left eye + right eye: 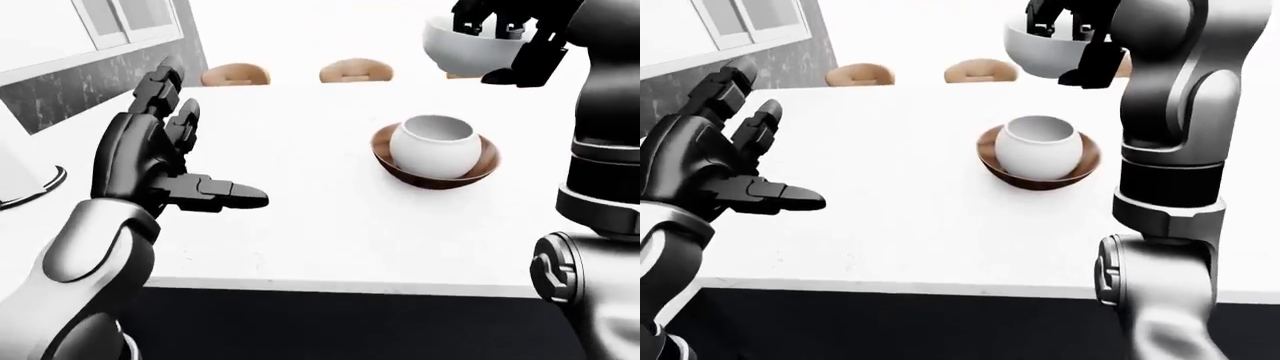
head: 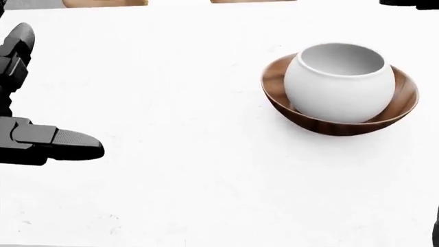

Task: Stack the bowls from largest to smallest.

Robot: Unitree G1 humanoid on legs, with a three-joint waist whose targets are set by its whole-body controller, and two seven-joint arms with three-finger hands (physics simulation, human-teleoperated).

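Note:
A round white bowl (image 2: 339,82) sits inside a wide brown wooden bowl (image 2: 398,110) on the white table (image 2: 192,170), right of centre. My right hand (image 1: 505,37) is raised above and beyond them, fingers closed over the rim of a second white bowl (image 1: 460,49), held in the air at the top right of the left-eye view. My left hand (image 1: 165,157) is open and empty, fingers spread, hovering over the left part of the table, well apart from the bowls.
Three tan chair backs (image 1: 235,74) (image 1: 355,70) stand beyond the table's top edge. A light grey and white wall with a window (image 1: 120,22) is at upper left. A tall white object shows at far left. The table's near edge (image 1: 330,286) runs along the bottom.

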